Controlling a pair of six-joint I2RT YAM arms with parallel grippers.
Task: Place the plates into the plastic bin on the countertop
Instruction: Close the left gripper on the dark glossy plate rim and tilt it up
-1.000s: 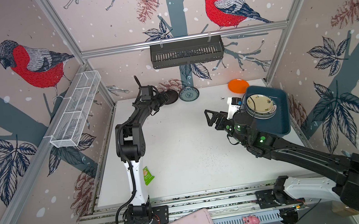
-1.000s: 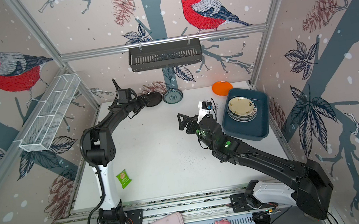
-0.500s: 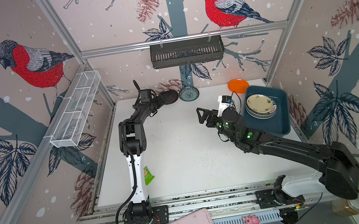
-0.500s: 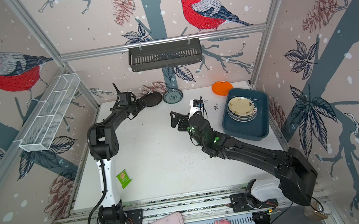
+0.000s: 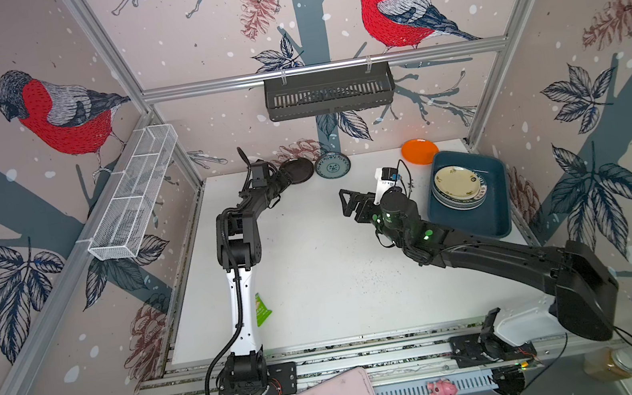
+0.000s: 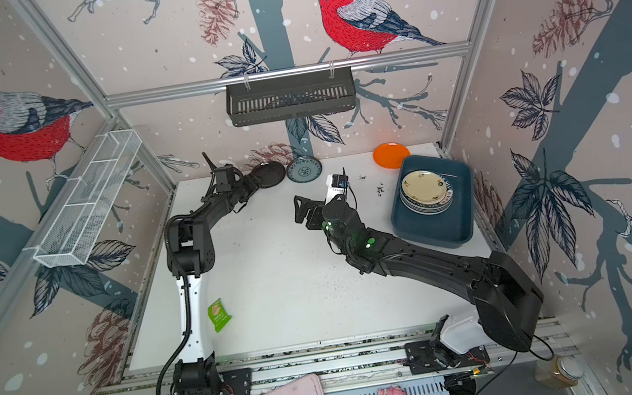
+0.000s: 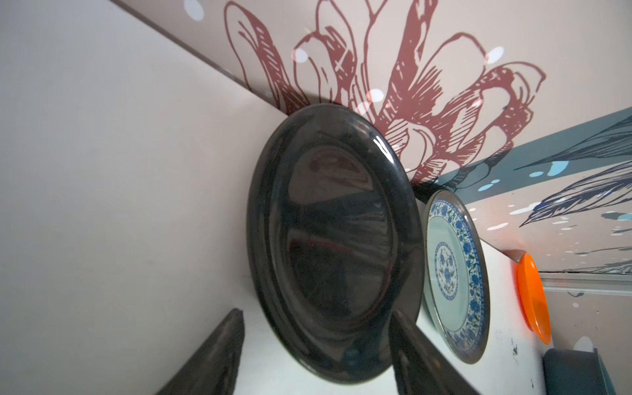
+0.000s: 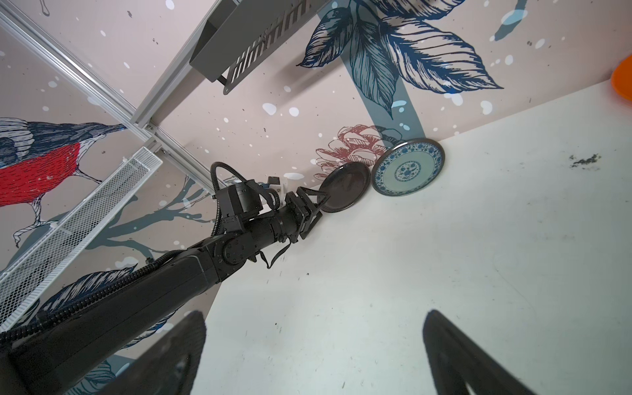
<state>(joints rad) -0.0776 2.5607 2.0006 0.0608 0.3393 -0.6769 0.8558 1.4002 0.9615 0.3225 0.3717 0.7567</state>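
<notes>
reaching around the black plate at the back wall

the left gripper (image 5: pixel 285 178) (image 7: pixel 316 313) (image 8: pixel 318 201) is at 11 o'clock on the white surface (image 5: pixel 318 282). its jaws are partly apart on either side of the lower rim of a black plate (image 5: pixel 298 170) (image 6: pixel 269 173) (image 7: pixel 325 239) (image 8: pixel 345 186), which stands on edge and leans on the back wall. in the left wrist view one jaw overlaps the rim and the other stands clear of it, so the plate is bracketed, not clamped.

just beside it, at 12 o'clock, a blue-patterned plate (image 5: pixel 332 164) (image 6: pixel 304 170) (image 7: pixel 451 273) (image 8: pixel 407 171) leans on the same wall. an orange plate (image 5: pixel 420 151) (image 6: pixel 391 155) (image 7: pixel 533 301) is at 1 o'clock, next to the bin's far corner.

the dark blue bin (image 5: pixel 473 222) (image 6: pixel 436 232) lies at 2 o'clock. it holds a stack of plates (image 5: pixel 457 187) (image 6: pixel 426 190) in its far half, with a cream one on top.

the right gripper (image 5: pixel 348 202) (image 6: pixel 300 211) (image 8: pixel 314 316) hangs over bare surface on the bin's 9 o'clock side, its jaws wide and empty. a green packet (image 5: pixel 263 309) (image 6: pixel 218 315) lies at 8 o'clock beside the left arm.
</notes>
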